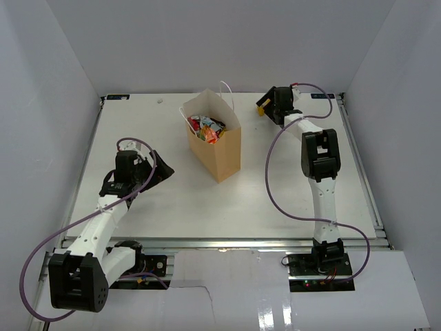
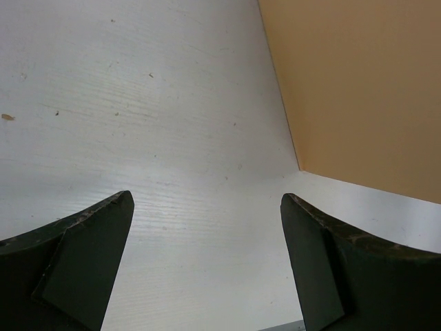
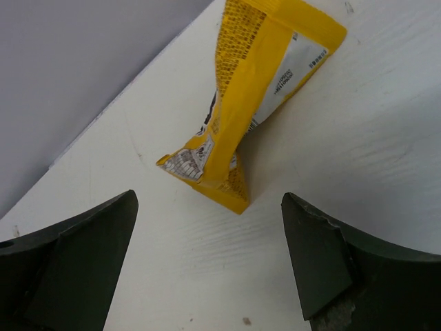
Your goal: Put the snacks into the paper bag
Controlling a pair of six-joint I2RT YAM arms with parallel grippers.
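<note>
Sitting out on its own, the yellow crinkly bar packet (image 3: 255,89) is the only snack I can see outside the bag: far right of the white table (image 1: 275,200), close to the back wall (image 3: 76,62), lying twisted with one sealed corner pointing at the right gripper (image 3: 208,198). That gripper hovers just short of it, jaws spread wide, nothing between them. The upright tan kraft paper bag (image 1: 219,148) stands mid-table, well apart to the left of the packet, with a heap of mixed-colour packets (image 1: 207,128) showing in its open mouth. The left gripper (image 2: 207,198) sits low near the bag's left side, also wide open and empty; the wrist view shows only the bag wall and bare table. Risks, as I judge them: the packet is slick foil, so a pinch on the tapered corner could squirt it towards the wall, where there is little room to follow; grip the middle. The bag looks light and unheld, so a forearm clipping the rim or the thin white loop handles (image 1: 226,93) on the way in could tip it and spill the lot. Text: the packet has a white panel with small black print and a dotted pattern; none of it is readable, and no brand is legible.
</note>
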